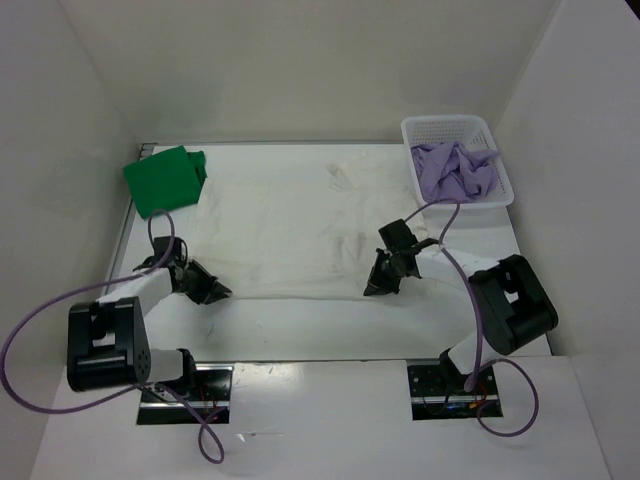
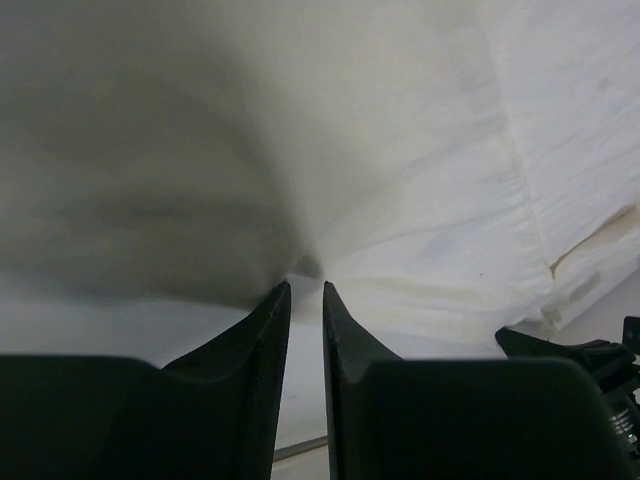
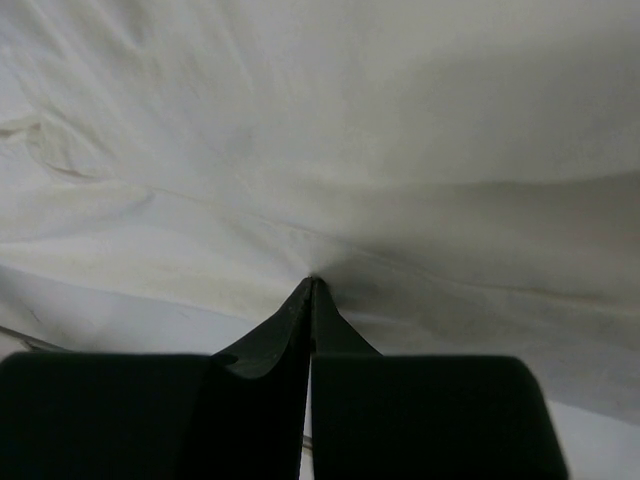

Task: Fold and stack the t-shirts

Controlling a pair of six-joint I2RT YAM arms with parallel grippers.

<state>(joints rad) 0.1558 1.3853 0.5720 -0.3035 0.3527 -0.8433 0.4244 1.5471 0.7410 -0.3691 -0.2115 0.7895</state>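
The cream-white shirt lay spread across the middle of the desk, with the green shirt folded at the far left and the lavender shirt bunched in the basket at the far right. The left fingers were still slightly open and the right fingers were closed on the cream-white shirt's near hem. A shallow pinch could slip or catch only one layer, and uneven lifting would skew the fold.

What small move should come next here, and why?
Probably close the left claw, then lift both claws together and carry the near edge toward the far side of the table. The left claw is still slightly open and the right claw pinches the near edge of the cream-white t-shirt, which lies spread flat, unfolded.
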